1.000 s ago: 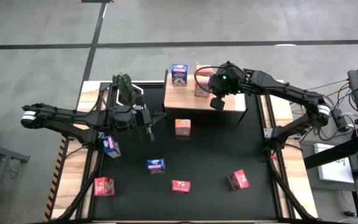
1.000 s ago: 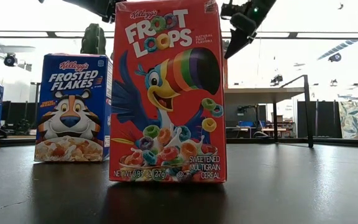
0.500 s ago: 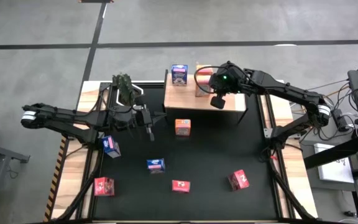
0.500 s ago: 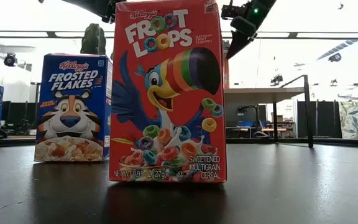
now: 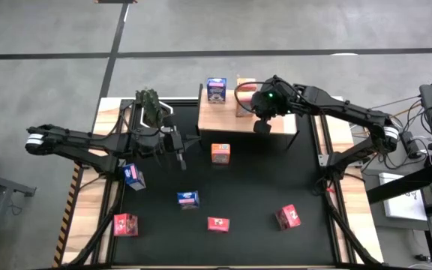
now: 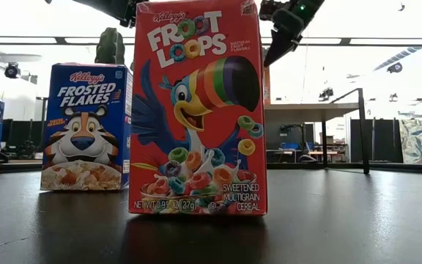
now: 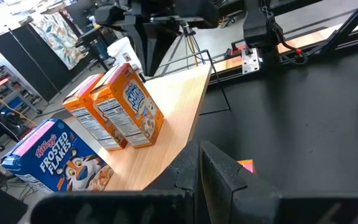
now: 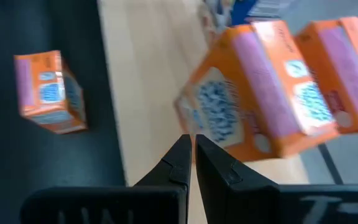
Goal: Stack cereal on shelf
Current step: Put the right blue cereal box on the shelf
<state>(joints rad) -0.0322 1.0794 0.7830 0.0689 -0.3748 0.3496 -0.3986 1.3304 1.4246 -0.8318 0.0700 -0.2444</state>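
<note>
Nearest box: a red Froot Loops box (image 6: 198, 110) stands upright right before the low camera; from above it is the red box (image 5: 217, 223) at the bench's 6 o'clock edge.
Other red boxes: one (image 5: 125, 224) at about 7 o'clock, one (image 5: 288, 217) at about 5 o'clock, both on the black mat (image 5: 261, 180).
Blue boxes on mat: a Frosted Flakes box (image 5: 188, 199) just beyond the near red one, upright in the low view (image 6: 86, 126); another (image 5: 133, 175) at 9 o'clock, beside the left arm.
Orange box on mat: it (image 5: 220, 153) stands at mid-bench, just short of the shelf's near edge.
Left gripper: the left gripper (image 5: 180, 154) hangs over the mat at about 10 o'clock from mid-bench, well left of the orange box; its fingers (image 7: 219, 171) lie pressed together, holding nothing.
Shelf: the light wood shelf (image 5: 280, 124) sits at 12 o'clock, at the far side of the bench.
Boxes on shelf: two orange boxes (image 7: 114, 109) stand side by side, touching, and one blue Frosted Flakes box (image 5: 216, 89) stands near them at the shelf's far left corner.
Right gripper: the right gripper (image 5: 255, 112) hovers over the shelf, just beside the orange pair; its fingertips (image 8: 180, 158) are closed together with nothing between them, close to the nearer orange box (image 8: 253, 93).
Plant: a green plant (image 5: 150, 105) stands at 11 o'clock, left of the shelf.
</note>
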